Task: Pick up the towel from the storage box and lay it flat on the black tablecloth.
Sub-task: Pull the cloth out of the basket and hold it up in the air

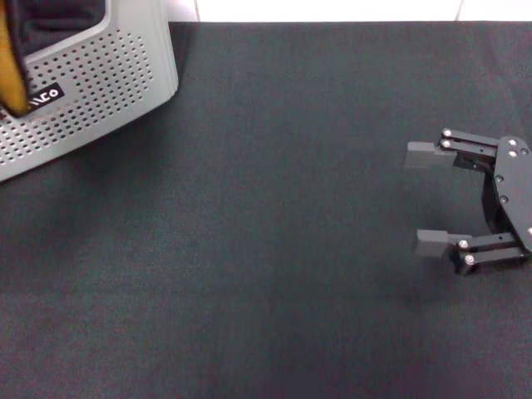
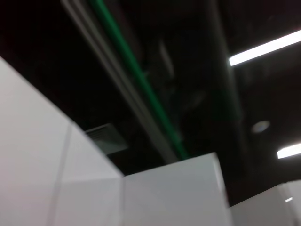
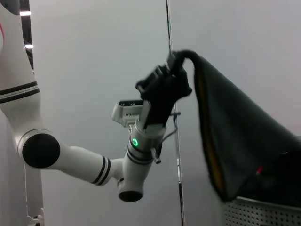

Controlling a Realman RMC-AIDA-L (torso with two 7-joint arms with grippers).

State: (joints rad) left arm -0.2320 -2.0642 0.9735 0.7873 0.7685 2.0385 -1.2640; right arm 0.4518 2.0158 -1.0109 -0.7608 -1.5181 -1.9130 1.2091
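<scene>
The light grey perforated storage box (image 1: 91, 91) stands at the far left corner of the black tablecloth (image 1: 266, 249). A yellow-orange strip of the towel (image 1: 10, 66) hangs over the box's front wall. In the right wrist view, my left gripper (image 3: 175, 63) is raised high and shut on the top corner of the towel (image 3: 235, 132). The cloth hangs down dark with an orange edge into the storage box (image 3: 263, 212). My right gripper (image 1: 424, 199) rests open and empty well above the cloth at the right. The left wrist view shows only ceiling and white wall panels.
A white wall strip runs along the tablecloth's far edge (image 1: 332, 10). Bare black cloth spreads between the box and the right gripper and toward the near edge. My white left arm (image 3: 84, 160) reaches up beside the box.
</scene>
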